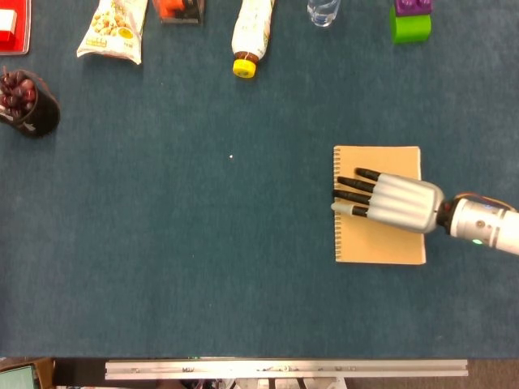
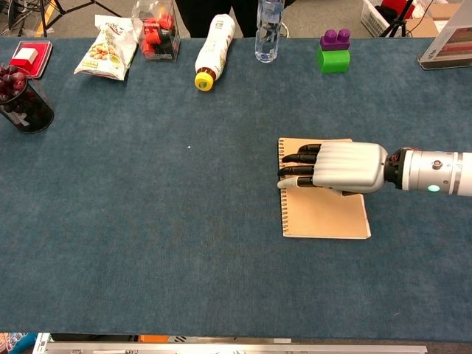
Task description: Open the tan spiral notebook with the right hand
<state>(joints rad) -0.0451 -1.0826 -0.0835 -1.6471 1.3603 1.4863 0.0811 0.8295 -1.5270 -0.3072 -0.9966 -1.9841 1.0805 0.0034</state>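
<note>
The tan spiral notebook (image 1: 381,239) (image 2: 324,214) lies closed and flat on the blue table, its wire spine along the left edge. My right hand (image 1: 393,200) (image 2: 335,167) lies palm down across the cover, fingers stretched out towards the spine, the dark fingertips (image 1: 347,195) (image 2: 289,170) reaching its left edge. The hand holds nothing. Whether the fingertips hook the cover's edge is hidden. My left hand appears in neither view.
Along the far edge lie a snack bag (image 2: 103,50), a red-filled clear box (image 2: 157,33), a lying bottle with a yellow cap (image 2: 212,50), a clear bottle (image 2: 268,33) and a green-purple block (image 2: 333,50). A dark cup (image 2: 23,99) stands far left.
</note>
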